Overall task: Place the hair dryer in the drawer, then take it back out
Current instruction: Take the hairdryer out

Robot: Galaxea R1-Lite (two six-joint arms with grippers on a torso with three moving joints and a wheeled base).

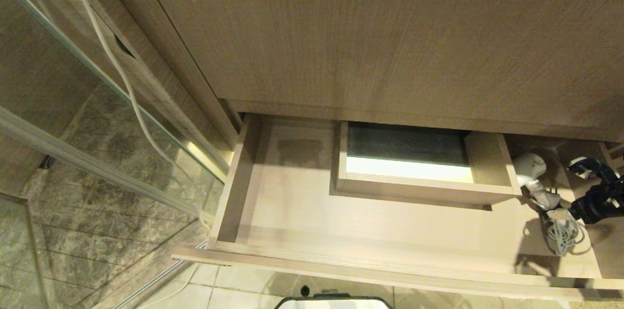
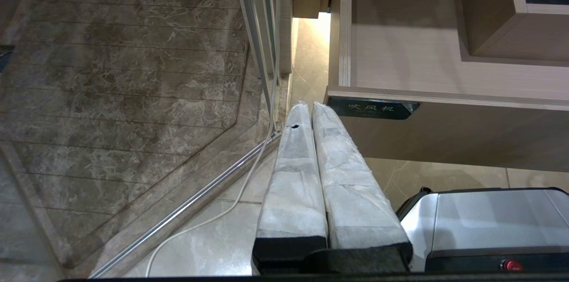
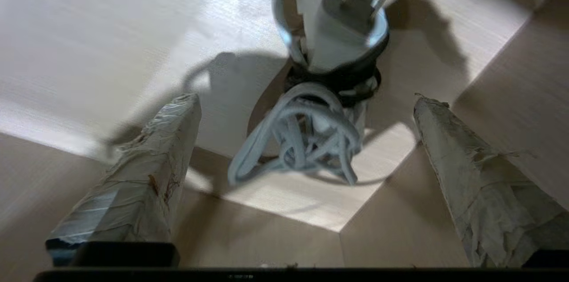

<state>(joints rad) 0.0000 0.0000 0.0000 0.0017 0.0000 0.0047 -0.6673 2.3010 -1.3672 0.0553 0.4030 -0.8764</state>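
At the far left, seen through the glass panel (image 1: 73,119), lies the brown marble shower floor (image 2: 111,86), with a thin white cable (image 1: 129,89) trailing down along the glass. The left gripper (image 2: 306,108) hangs parked just outside the drawer's left front corner, pointing down toward the floor tiles; its two wrapped fingers (image 2: 293,171) lie pressed flat together with nothing between them, their tips close beside the small dark label (image 2: 371,107) on the drawer front.

The drawer (image 1: 292,202) stands pulled out below the tall wood-grain panel (image 1: 390,46). In its middle sits a boxed rectangular cutout (image 1: 419,172).

To the right of that box, the hair dryer (image 1: 531,170) lies on the drawer bottom, barrel toward the back and its bundled cord (image 1: 563,233) toward the front, with the plug (image 3: 346,28) tucked against the coil.

At the far right the right arm reaches in over the drawer from the edge of the head view. The right gripper (image 3: 306,104) is aimed at the cord bundle, its fingers (image 3: 146,157) spread wide on either side of the coil without touching it, gripping nothing.
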